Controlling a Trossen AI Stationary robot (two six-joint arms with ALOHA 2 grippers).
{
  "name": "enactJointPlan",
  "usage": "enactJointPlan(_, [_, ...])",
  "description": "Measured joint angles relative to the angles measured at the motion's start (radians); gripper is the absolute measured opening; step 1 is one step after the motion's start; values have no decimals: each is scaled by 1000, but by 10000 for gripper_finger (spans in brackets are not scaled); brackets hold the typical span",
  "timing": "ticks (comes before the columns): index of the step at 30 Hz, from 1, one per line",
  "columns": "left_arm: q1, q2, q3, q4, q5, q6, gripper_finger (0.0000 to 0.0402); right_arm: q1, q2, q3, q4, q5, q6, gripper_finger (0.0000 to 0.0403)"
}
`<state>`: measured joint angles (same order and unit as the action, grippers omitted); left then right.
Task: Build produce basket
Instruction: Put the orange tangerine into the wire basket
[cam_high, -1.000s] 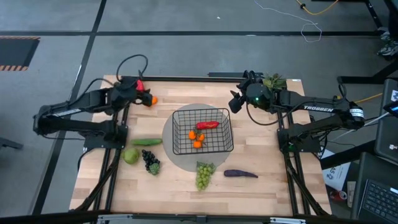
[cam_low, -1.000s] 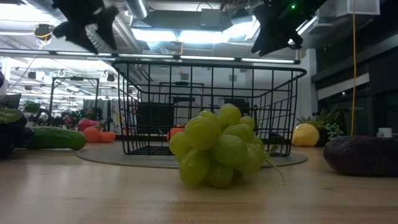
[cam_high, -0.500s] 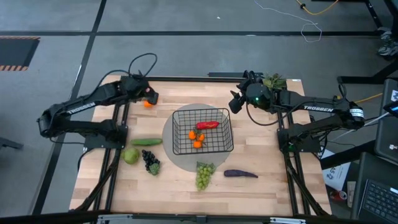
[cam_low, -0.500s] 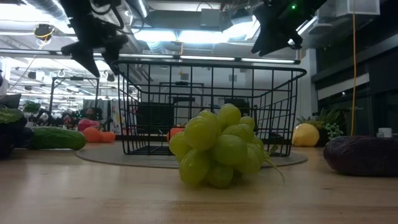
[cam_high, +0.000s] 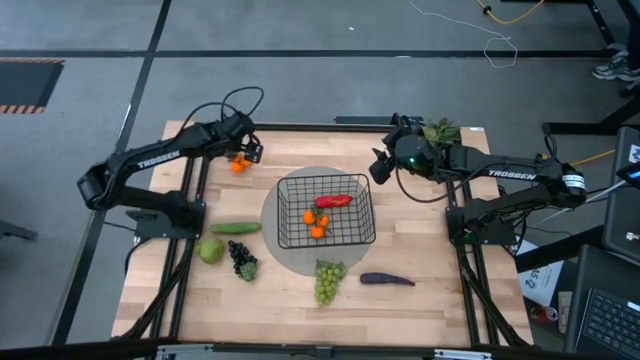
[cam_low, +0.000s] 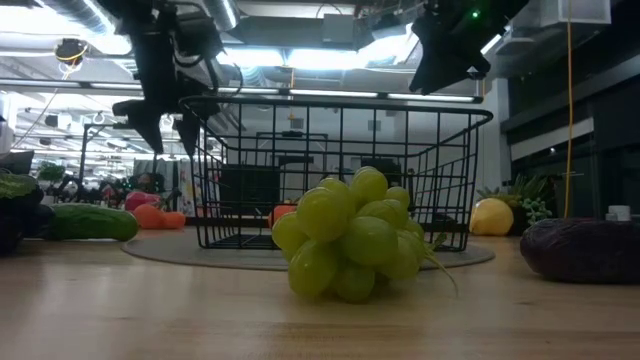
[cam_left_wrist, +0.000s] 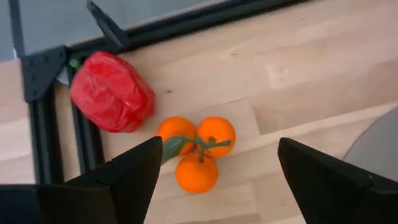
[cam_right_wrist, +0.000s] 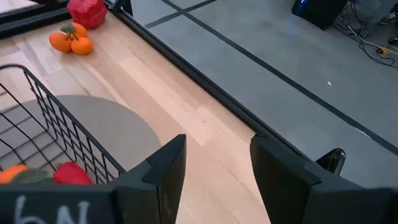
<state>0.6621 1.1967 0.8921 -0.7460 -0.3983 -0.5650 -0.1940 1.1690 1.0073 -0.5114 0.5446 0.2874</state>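
Left tool (cam_high: 247, 150) has swung rightward along the bench's far edge; now wide, empty, directly over the orange cluster (cam_left_wrist: 196, 148) at upper left, high view. Right tool (cam_high: 380, 163) farther, part-open, apparently empty. Basket (cam_high: 364, 200) mid-frame.

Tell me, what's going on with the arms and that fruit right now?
Left gripper open above orange cluster, red pepper beside. Right gripper empty, at basket's far side. Nothing in the way.
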Motion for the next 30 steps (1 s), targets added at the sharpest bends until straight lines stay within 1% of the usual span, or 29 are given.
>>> enactJointPlan(2, [19, 9, 0, 17, 26, 0, 315, 0, 0, 0, -1, 0, 0, 178])
enactJointPlan(6, [47, 16, 0, 49, 33, 0, 315, 0, 0, 0, -2, 0, 1, 178])
enactJointPlan(10, [74, 16, 0, 60, 60, -2, 315, 0, 0, 0, -2, 0, 3, 178])
enactJointPlan(16, [84, 36, 0, 60, 72, -27, 315, 0, 0, 0, -3, 0, 1, 178])
enactJointPlan(25, [84, 135, 0, 62, 72, -27, 315, 0, 0, 0, -3, 0, -2, 178])
enactJointPlan(30, [84, 184, 0, 102, 89, -28, 315, 0, 0, 0, -3, 0, -3, 178])
